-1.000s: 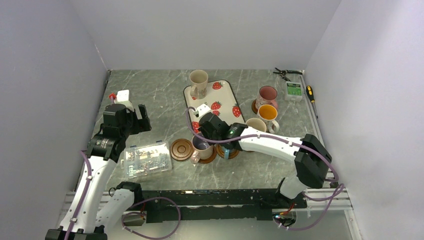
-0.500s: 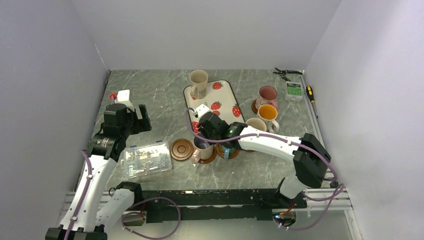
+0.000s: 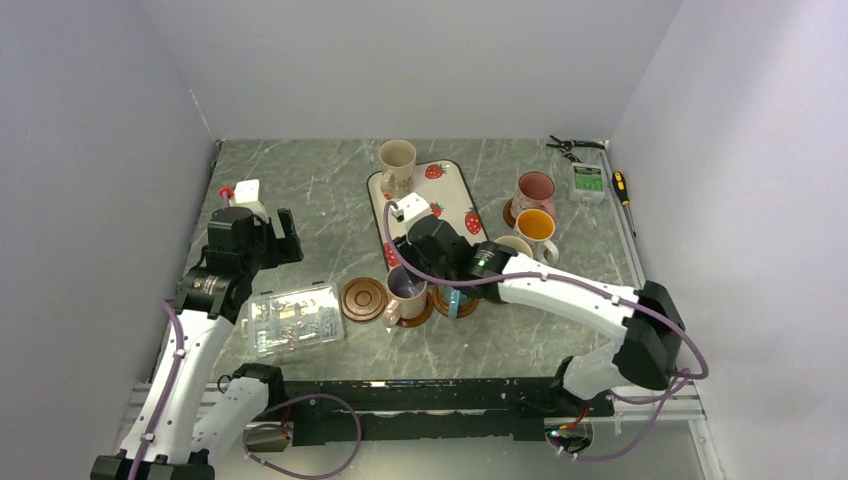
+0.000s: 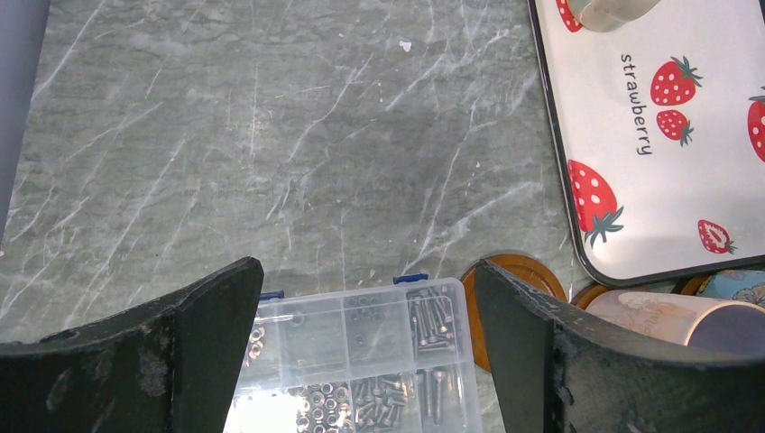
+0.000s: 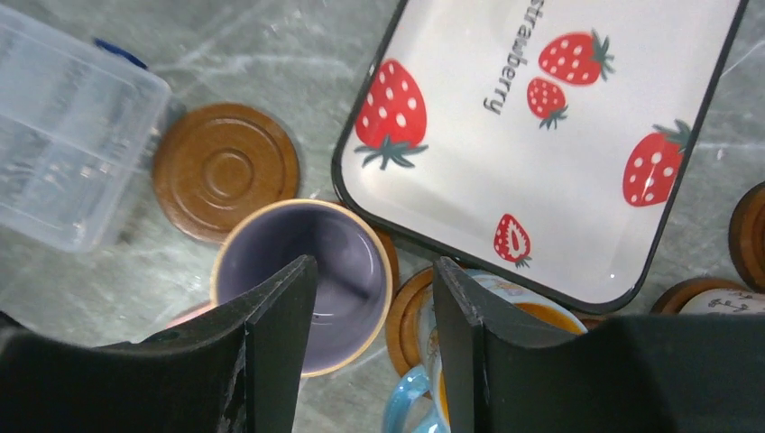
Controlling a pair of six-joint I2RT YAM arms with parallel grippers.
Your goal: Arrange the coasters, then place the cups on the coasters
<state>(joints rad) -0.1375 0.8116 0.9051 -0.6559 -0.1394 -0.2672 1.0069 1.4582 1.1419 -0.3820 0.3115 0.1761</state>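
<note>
Tray: white strawberry-print tray (image 3: 452, 196), centre of the marble table (image 3: 310, 190), toward the far side.
Box: clear plastic box (image 3: 292, 318) holding screws, near left.
Tools: pliers (image 3: 570, 146) and screwdriver (image 3: 622, 187), far right.

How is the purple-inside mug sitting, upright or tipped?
Upright. The right wrist view looks straight down into the purple-inside mug's open round mouth, and it stands on a coaster.

In the right wrist view the clear plastic box (image 5: 63, 135) runs off the edge at 9 o'clock, and the strawberry tray (image 5: 577, 135) at 12. A finger (image 5: 460, 343) of the right gripper (image 5: 374, 266) covers most of the orange-inside mug (image 5: 541, 317) at 6 o'clock. From above, the tools (image 3: 575, 148) at 1 o'clock are clear enough to name.
</note>
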